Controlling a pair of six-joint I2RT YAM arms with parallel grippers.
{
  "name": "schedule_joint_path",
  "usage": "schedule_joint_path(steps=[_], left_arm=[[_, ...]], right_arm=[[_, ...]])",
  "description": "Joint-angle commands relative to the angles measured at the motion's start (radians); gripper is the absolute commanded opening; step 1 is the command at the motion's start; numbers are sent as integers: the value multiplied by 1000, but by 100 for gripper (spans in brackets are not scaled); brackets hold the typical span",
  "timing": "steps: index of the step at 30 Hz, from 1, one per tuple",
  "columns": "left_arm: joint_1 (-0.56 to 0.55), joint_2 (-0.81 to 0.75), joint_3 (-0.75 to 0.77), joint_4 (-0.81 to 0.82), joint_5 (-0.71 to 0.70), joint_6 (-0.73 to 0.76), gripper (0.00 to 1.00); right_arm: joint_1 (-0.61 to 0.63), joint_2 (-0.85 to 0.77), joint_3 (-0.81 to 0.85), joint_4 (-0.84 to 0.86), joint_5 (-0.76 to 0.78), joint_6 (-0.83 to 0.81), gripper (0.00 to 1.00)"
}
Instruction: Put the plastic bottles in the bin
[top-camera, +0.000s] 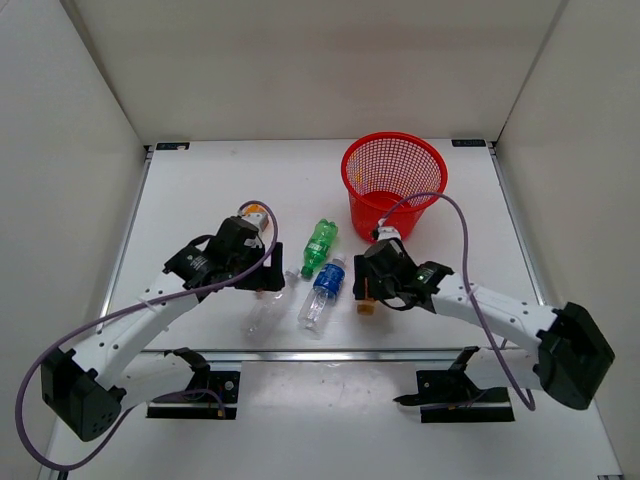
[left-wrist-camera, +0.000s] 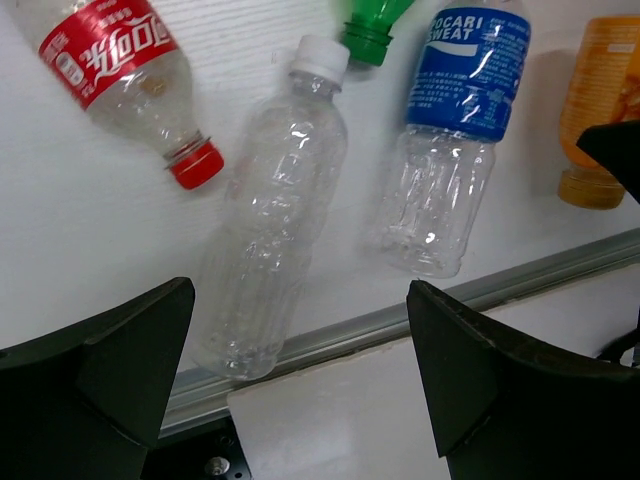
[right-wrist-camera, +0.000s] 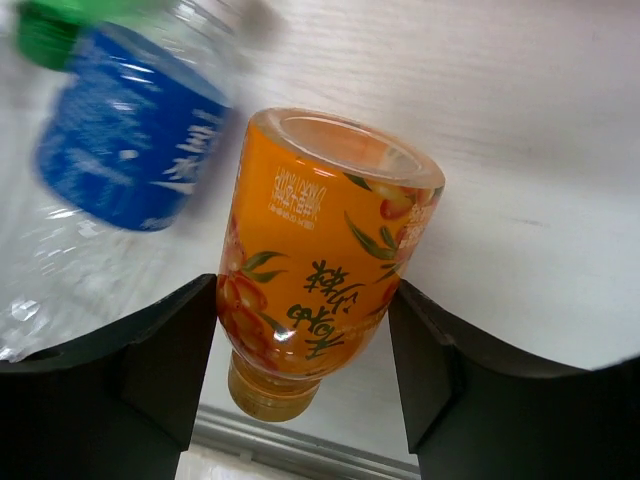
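Top view: bin (top-camera: 346, 172) far right on table (top-camera: 200, 180); green bottle (top-camera: 319, 243), blue-labelled bottle (top-camera: 323, 290) and clear bottle (top-camera: 265, 312) lie between the arms.
Left wrist: left gripper (left-wrist-camera: 300, 300) spread wide over clear bottle, with red-labelled bottle (left-wrist-camera: 120, 60) beside it.
Right wrist: right gripper (right-wrist-camera: 302, 300) clamped on orange bottle (right-wrist-camera: 320, 230).

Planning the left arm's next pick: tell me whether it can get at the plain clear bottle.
Probably yes. The open left gripper hangs right over the plain clear bottle, which lies flat with nothing on it.
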Motion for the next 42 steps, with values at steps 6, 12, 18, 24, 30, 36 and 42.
schedule_joint_path(steps=[6, 12, 18, 24, 30, 36, 42], left_arm=[[2, 31, 36, 88, 33, 28, 98], [2, 67, 50, 70, 24, 50, 99], [-58, 180, 112, 79, 39, 79, 98], [-140, 342, 189, 134, 93, 100, 99], [-227, 502, 281, 145, 96, 119, 99], [-265, 632, 349, 118, 43, 142, 99], [-281, 708, 350, 133, 13, 125, 98]], right_arm=[[56, -147, 252, -41, -211, -317, 11], [-90, -34, 545, -9, -329, -518, 10], [-328, 139, 791, 10, -257, -628, 12], [-506, 301, 888, -33, -263, -624, 24], [-562, 298, 857, 0, -323, -624, 97], [-600, 190, 803, -39, -323, -589, 99], [-516, 26, 746, -99, 34, -600, 99]])
